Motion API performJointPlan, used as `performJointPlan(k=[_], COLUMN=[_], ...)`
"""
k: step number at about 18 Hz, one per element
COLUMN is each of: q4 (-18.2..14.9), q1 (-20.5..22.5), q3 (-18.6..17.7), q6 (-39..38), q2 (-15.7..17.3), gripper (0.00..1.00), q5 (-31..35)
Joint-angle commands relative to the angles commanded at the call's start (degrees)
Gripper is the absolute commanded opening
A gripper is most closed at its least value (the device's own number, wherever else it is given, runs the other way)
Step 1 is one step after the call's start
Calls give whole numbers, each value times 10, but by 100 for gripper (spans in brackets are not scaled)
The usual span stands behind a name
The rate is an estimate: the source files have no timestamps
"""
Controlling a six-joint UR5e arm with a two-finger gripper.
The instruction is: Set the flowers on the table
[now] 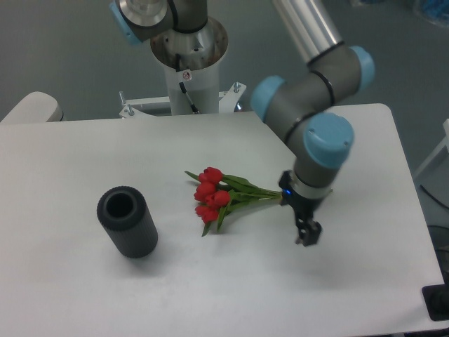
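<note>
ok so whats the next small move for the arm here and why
Probably lift the gripper straight up and away. The flowers already lie flat on the table, red heads toward the dark grey cylinder, stems running back under the wrist. The gripper sits just past the stem ends; whether it is open or touching them is hard to tell, so rising avoids dragging the bunch.

the flowers' stem ends are hidden behind the gripper; its jaw gap is too small to tell; the arm is cut off by the top edge
</note>
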Motion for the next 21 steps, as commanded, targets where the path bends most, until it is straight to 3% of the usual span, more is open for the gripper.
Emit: performJointPlan(k=[9, 21], q4=[-1, 0], q1=[11, -5], q3=[72, 49], q6=[-10, -50], q2=[-54, -42], gripper=[100, 100], q5=[4, 5])
